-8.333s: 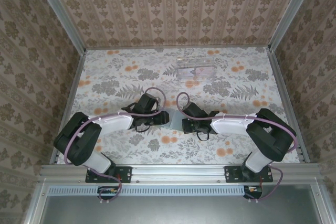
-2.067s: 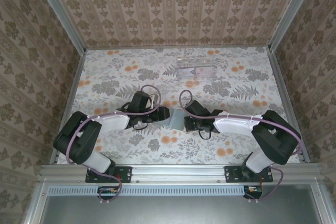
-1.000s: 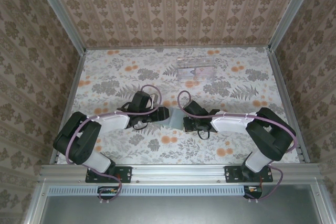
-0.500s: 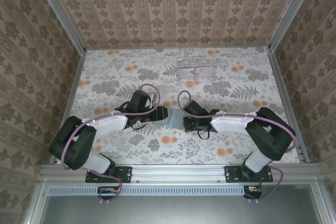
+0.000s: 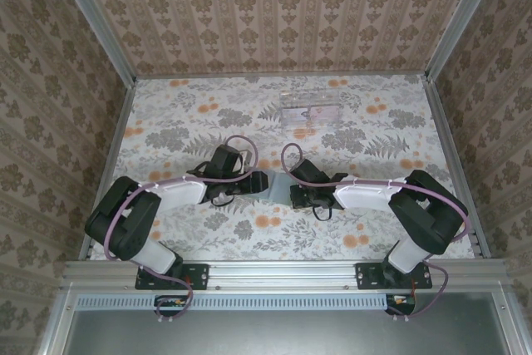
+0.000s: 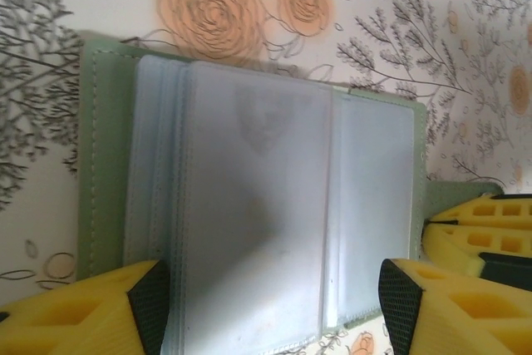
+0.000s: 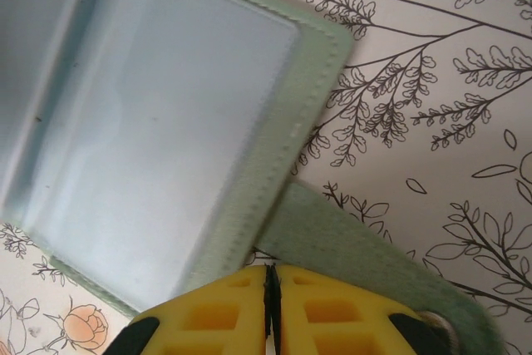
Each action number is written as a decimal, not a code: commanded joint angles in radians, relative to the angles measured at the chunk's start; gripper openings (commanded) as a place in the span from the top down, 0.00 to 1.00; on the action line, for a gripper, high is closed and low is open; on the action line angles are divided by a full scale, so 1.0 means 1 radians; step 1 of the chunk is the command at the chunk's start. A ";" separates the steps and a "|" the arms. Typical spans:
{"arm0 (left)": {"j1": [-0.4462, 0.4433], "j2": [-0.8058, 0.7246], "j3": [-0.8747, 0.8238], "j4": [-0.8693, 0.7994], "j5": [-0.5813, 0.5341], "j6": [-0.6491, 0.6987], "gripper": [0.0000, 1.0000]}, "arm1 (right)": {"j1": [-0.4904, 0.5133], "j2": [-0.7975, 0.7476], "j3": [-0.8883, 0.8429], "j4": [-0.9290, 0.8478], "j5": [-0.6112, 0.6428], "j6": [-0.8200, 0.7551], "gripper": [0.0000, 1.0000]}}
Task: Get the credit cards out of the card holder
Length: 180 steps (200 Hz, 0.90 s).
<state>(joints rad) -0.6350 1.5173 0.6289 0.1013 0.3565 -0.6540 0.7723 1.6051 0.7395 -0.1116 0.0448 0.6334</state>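
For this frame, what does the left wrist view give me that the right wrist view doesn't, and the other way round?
Left wrist: the left hand open, straddling the fanned clear sleeves of the open card holder. Right wrist: the right hand shut over the holder's strap. Both: the green holder lying open on the floral cloth.

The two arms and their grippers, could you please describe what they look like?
The left arm and right arm match: black joints, white forearm shells, a mauve cable looping along each. Their fingers are yellow, with moulded recesses and black textured tips.
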 commanded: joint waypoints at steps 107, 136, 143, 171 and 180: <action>-0.084 -0.017 0.042 0.084 0.105 -0.031 0.30 | 0.004 0.053 -0.005 0.017 -0.030 0.026 0.87; -0.115 0.003 0.056 0.120 0.118 -0.054 0.30 | 0.002 0.037 -0.021 0.024 -0.018 0.035 0.87; -0.122 0.003 0.062 0.123 0.120 -0.056 0.30 | 0.001 0.033 -0.025 0.026 -0.013 0.038 0.87; -0.140 0.000 0.078 0.115 0.117 -0.053 0.30 | -0.009 0.019 -0.035 0.028 -0.002 0.046 0.87; -0.138 -0.008 0.077 0.112 0.110 -0.050 0.30 | -0.011 0.011 -0.041 0.027 0.002 0.048 0.87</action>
<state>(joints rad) -0.7677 1.5112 0.6735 0.1898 0.4553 -0.6960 0.7685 1.6051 0.7357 -0.1024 0.0444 0.6598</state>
